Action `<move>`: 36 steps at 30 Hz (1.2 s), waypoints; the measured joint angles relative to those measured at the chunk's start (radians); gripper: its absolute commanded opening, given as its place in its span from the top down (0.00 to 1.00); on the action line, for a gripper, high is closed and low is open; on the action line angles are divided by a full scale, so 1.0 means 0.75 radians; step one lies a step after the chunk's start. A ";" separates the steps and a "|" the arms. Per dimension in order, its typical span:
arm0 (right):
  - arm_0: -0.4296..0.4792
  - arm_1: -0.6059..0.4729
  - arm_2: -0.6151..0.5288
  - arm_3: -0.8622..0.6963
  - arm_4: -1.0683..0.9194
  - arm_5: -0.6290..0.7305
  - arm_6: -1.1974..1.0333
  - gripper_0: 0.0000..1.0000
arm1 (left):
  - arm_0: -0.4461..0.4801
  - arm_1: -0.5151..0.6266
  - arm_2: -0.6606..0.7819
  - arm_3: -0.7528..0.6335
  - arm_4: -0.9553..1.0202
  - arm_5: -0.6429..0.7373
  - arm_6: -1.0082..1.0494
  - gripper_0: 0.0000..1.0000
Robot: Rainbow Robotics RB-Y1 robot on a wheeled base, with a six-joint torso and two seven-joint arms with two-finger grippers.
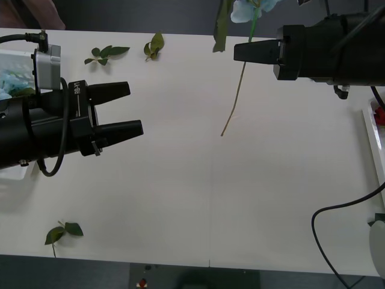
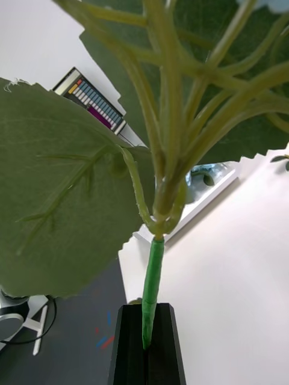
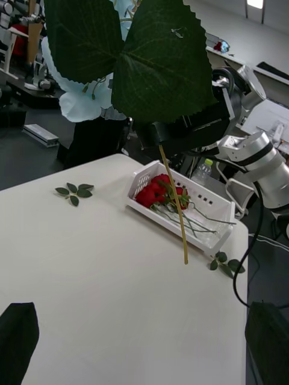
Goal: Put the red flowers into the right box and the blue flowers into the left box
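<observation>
Aloft, one blue flower [image 1: 248, 10] between the right gripper's [image 1: 239, 52] closed fingers.

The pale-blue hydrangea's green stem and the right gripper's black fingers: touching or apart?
Touching. The right wrist view shows the right gripper shut on the pale-blue hydrangea's green stem.

The setting looked like a robotics lab or test room. A large plain white table [image 1: 180, 180] stood on a dark floor, with black cables [image 1: 328, 232] trailing over its edge. In the left wrist view, more tables [image 3: 241, 36] and equipment stood in the open room behind, a plastic bottle [image 3: 203, 171] sat past the table's far edge, and a ceiling light [image 3: 259, 3] glowed overhead. The right wrist view caught a keyboard with coloured keys lying beyond the table.
</observation>
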 measured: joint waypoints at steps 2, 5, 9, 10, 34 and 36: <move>-0.009 0.020 0.000 0.000 0.000 0.000 0.000 1.00 | 0.000 0.021 -0.038 0.000 0.018 -0.050 0.001 0.00; -0.022 0.048 0.000 0.000 0.000 -0.011 0.001 1.00 | -0.001 0.060 -0.123 0.000 0.031 -0.139 0.027 0.00; -0.029 0.074 0.005 0.000 0.000 -0.066 0.009 1.00 | -0.017 0.086 -0.207 0.000 -0.004 -0.177 0.167 0.00; -0.029 0.077 0.014 0.000 0.000 -0.082 0.010 1.00 | -0.027 0.086 -0.215 0.000 -0.021 -0.177 0.208 0.00; -0.029 0.077 0.068 0.000 0.000 -0.101 0.010 1.00 | -0.261 0.086 -0.508 0.000 -0.377 -0.390 0.725 0.00; -0.029 0.077 0.068 0.000 0.000 -0.101 0.010 1.00 | -0.262 0.086 -0.527 0.000 -0.392 -0.400 0.725 0.01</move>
